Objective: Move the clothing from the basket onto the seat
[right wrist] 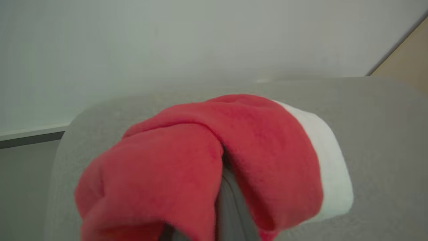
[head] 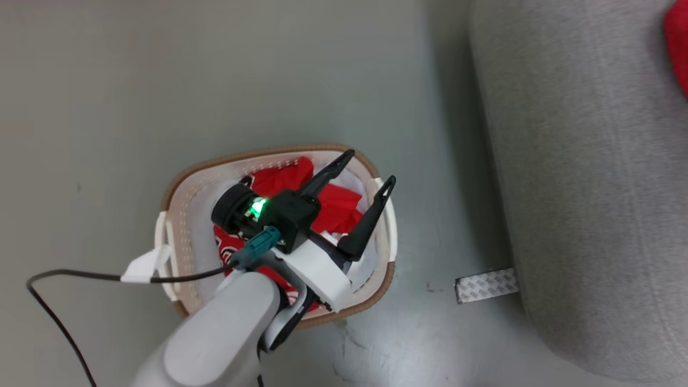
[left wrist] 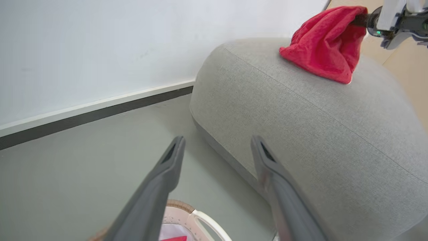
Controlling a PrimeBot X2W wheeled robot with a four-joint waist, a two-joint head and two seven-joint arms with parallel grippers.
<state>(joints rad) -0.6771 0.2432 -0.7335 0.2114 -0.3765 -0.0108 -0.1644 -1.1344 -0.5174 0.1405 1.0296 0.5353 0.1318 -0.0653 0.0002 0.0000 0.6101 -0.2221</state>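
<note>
Now, 1 garment (right wrist: pixel 187 160) meets the seat (left wrist: pixel 301 134).
Right gripper (right wrist: pixel 229 197) pinches it for release; left gripper (head: pixel 370 166) hovers spread over the basket (head: pixel 269 153).

The smooth grey-green floor (head: pixel 269 80) carries an oval cream basket (head: pixel 185 215) with a brown rim, and red clothing (head: pixel 338 207) is heaped inside it. The large grey seat (head: pixel 580 161) stands on the floor near the basket, not touching it. A silvery strip of tape (head: pixel 486 285) lies flat against the seat's base. A red garment (left wrist: pixel 326 45) rests on the seat's top.
</note>
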